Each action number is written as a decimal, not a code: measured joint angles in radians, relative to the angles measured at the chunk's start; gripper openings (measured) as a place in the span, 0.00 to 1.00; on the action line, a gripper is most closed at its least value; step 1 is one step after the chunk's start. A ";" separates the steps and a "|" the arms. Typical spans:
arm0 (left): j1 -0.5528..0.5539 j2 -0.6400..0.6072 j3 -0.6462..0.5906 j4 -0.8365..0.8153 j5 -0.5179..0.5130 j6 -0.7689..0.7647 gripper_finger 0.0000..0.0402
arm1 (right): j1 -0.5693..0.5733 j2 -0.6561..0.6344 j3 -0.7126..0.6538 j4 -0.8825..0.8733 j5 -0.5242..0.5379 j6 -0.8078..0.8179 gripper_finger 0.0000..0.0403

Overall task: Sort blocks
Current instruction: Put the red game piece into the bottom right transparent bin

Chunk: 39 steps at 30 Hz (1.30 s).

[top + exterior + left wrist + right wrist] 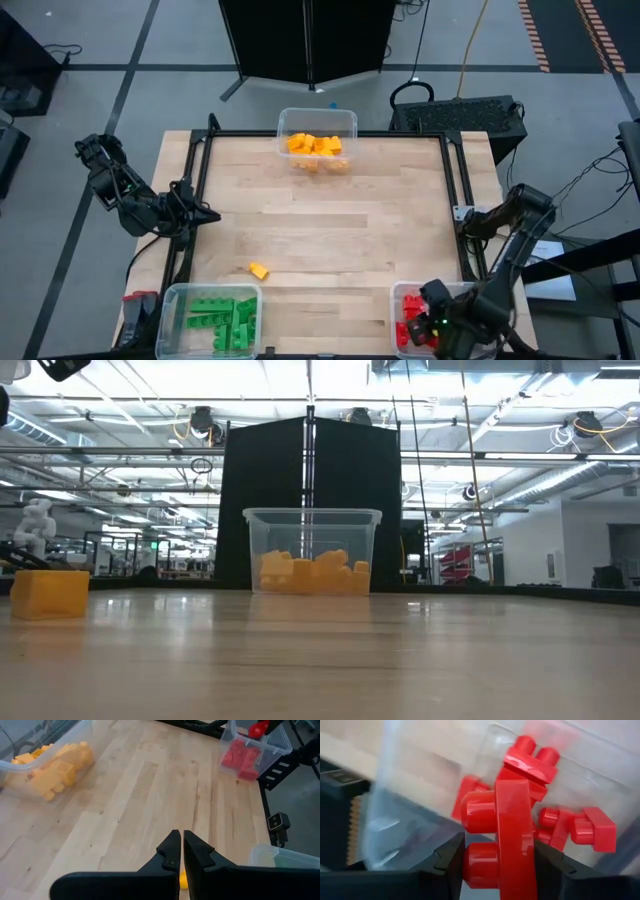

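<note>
My right gripper (pixel 501 870) hangs over the clear bin of red blocks (pixel 408 318) at the table's near right corner, shut on a red block (pixel 512 835). At the table's left edge my left gripper (pixel 181 854) is shut on nothing and aims across the table. One yellow block (pixel 259 270) lies flat on the wood near the front, left of centre; in the low view this yellow block (pixel 50 593) shows at far left. Yellow blocks fill the bin (pixel 317 140) at the far edge, and green blocks fill the bin (pixel 210 318) at the near left corner. My right gripper pinches the red block between its two fingers, one finger (pixel 447 865) against the studded face (pixel 479 865) and the other on the opposite flat face (pixel 530 860). The fingers come from above, pointing down. The block is lifted clear, on edge, above the red blocks in the bin.
Black rails (pixel 195 190) frame the table's left and right sides. The wood between the three bins is bare but for the yellow block. The left wrist view shows the red bin (pixel 250 750) far across the table and a corner of the green bin (pixel 280 857) close by.
</note>
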 joint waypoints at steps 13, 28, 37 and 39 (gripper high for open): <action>0.000 0.000 0.000 0.002 0.000 0.020 0.01 | -0.053 0.080 0.000 -0.093 -0.159 0.035 0.40; 0.000 0.000 0.000 0.001 0.000 0.024 0.01 | -0.054 0.144 0.000 -0.076 -0.237 0.067 0.40; 0.000 0.000 0.000 0.001 -0.001 0.025 0.01 | -0.054 0.173 0.000 -0.082 -0.244 0.070 0.40; 0.000 0.000 0.000 0.001 -0.001 0.025 0.01 | -0.055 0.173 0.000 -0.083 -0.244 0.070 0.40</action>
